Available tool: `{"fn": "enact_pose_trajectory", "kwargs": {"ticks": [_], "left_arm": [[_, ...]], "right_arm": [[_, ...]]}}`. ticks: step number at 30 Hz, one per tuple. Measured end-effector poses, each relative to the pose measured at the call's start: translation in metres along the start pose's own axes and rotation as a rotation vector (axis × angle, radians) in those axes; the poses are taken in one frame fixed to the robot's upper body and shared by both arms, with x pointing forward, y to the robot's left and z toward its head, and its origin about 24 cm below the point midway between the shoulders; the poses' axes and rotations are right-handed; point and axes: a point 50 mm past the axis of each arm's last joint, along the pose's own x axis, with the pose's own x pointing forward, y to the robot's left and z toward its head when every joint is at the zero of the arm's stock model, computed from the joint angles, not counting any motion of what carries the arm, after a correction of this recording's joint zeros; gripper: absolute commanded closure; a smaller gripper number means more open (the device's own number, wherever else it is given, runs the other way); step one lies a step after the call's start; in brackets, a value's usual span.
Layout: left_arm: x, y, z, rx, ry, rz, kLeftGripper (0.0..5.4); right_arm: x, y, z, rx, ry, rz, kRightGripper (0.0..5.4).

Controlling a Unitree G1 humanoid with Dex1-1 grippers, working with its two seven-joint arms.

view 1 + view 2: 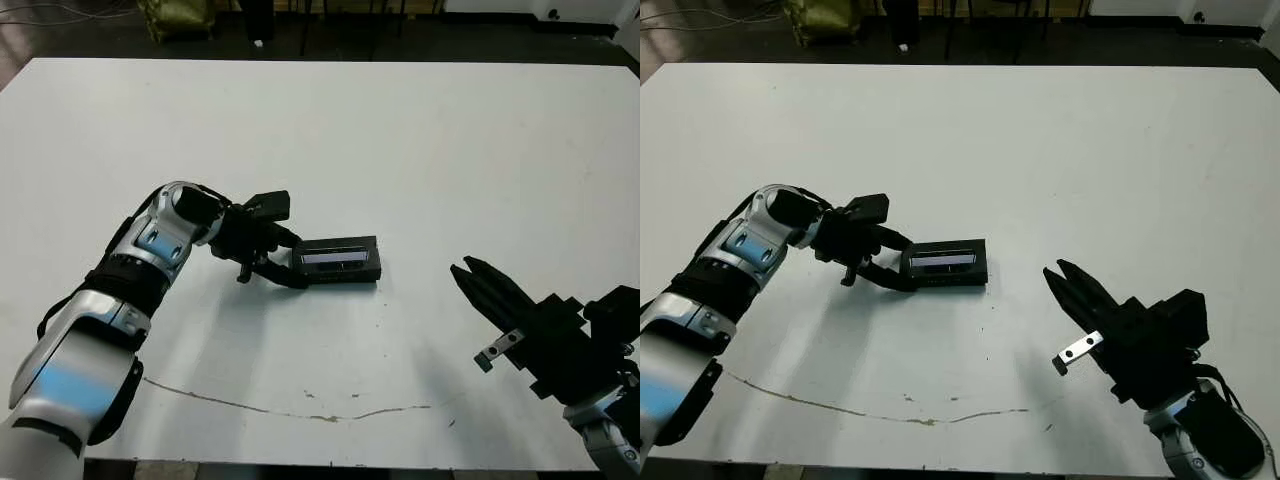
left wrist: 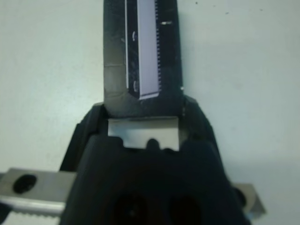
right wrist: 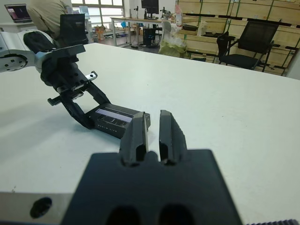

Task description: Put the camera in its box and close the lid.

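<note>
Flat black lid (image 1: 339, 260), glossy strip.

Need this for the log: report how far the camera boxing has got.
Looks nearly done: the lid with its silvery strip sits on the box, and no camera lies loose on the table, so it is presumably inside. In hand: the left tool grips the closed box's end. The right tool hangs apart, fingers nearly together. Left: release.

The black lid (image 1: 340, 259), glossy silvery strip up, lies flat on the box, mid-table.
</note>
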Motion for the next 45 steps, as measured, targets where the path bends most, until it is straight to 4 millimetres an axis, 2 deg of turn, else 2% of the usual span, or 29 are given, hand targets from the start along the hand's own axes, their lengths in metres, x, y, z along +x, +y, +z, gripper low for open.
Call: {"fn": "enact_pose_trajectory", "kwargs": {"ticks": [12, 27, 36, 45], "left_arm": [[-0.001, 0.000, 0.005, 0.037, 0.073, -0.021, 3.47], [0.002, -0.006, 0.015, 0.143, 0.082, -0.116, 0.02], [0.000, -0.015, 0.018, 0.246, 0.059, -0.048, 0.02], [-0.004, -0.025, 0.009, 0.190, -0.079, 0.133, 0.02]], "right_arm": [[0.000, 0.003, 0.000, 0.043, -0.035, 0.021, 5.40], [0.000, 0.004, 0.001, 0.029, -0.056, 0.030, 5.40], [0.000, 0.004, 0.001, 0.036, -0.071, 0.036, 5.40], [0.001, 0.003, 0.001, 0.033, -0.064, 0.031, 5.40]]}}
